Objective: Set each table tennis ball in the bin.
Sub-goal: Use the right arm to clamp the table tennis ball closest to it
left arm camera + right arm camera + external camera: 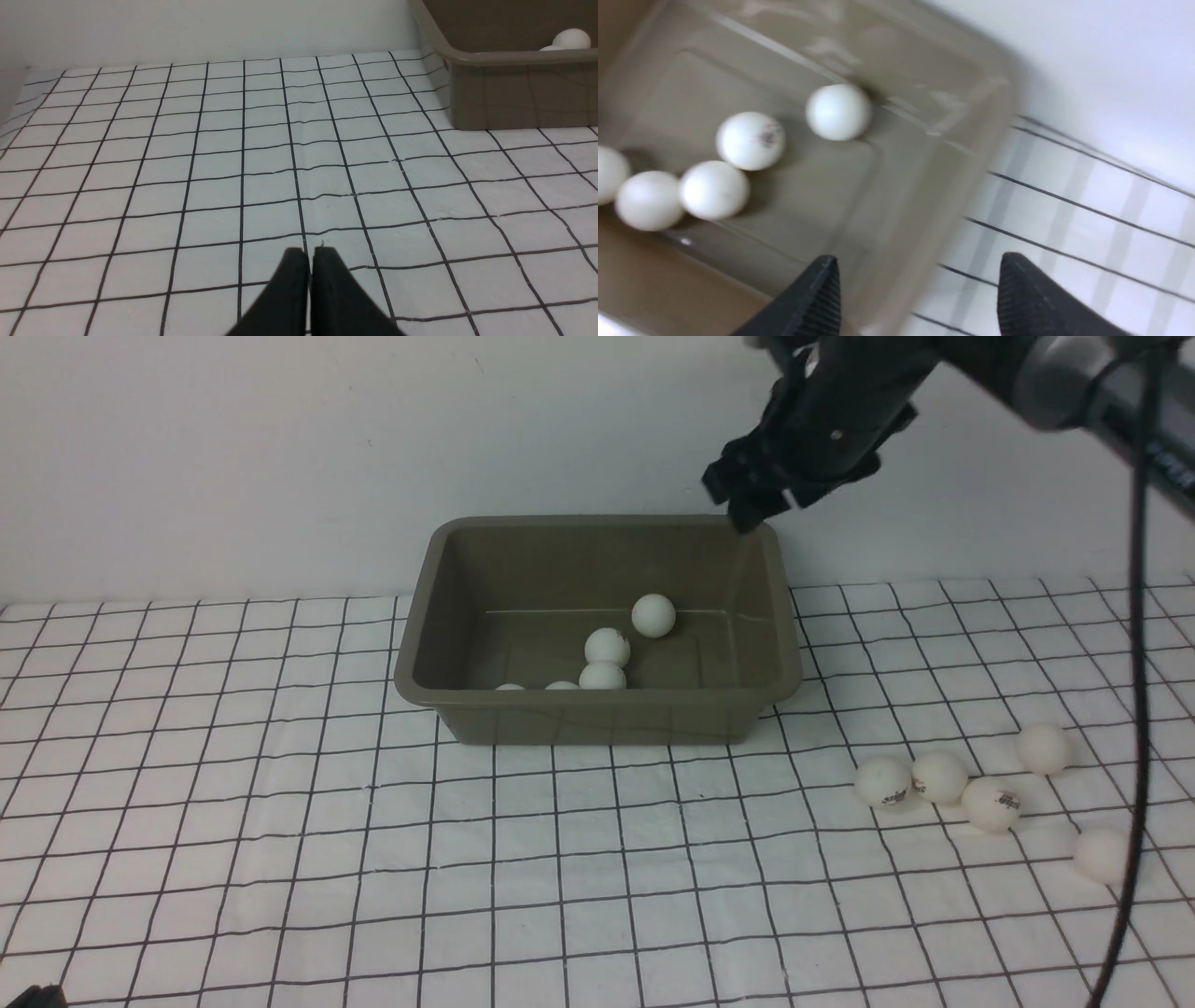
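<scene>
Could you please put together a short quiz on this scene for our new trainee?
1. How many table tennis balls lie inside the bin?
2. True or false: the right gripper is holding a ball.
3. Where do the loose balls lie on the cloth? A) on the robot's left of the bin B) on the robot's right of the bin C) behind the bin
Key: 1. Five. 2. False; its jaws stand open and empty. 3. B.
</scene>
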Robot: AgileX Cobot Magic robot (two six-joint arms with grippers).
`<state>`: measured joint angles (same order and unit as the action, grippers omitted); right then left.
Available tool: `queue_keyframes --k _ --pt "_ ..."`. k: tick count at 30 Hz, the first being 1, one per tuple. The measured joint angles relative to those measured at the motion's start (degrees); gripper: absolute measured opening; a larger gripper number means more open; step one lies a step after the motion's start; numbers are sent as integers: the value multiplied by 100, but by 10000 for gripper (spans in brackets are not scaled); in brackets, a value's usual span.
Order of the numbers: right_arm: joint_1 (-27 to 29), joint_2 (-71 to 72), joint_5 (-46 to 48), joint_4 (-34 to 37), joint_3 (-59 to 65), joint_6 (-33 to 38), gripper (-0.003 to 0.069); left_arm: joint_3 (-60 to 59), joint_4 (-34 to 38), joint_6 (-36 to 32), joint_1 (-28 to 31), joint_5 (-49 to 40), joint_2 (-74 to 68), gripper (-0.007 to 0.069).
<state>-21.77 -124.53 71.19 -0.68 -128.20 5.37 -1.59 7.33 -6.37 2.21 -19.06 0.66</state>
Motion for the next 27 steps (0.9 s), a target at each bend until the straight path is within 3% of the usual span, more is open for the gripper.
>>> queue_keyframes --k 6,16,27 --pt "643 1106 58 -383 968 -116 416 0 0 0 0 0 0 -4" --pt "1874 1880 58 -229 3217 -86 416 0 0 0 0 0 0 -4" --pt "2030 1892 -833 -52 4552 -60 416 0 0 0 0 0 0 -4"
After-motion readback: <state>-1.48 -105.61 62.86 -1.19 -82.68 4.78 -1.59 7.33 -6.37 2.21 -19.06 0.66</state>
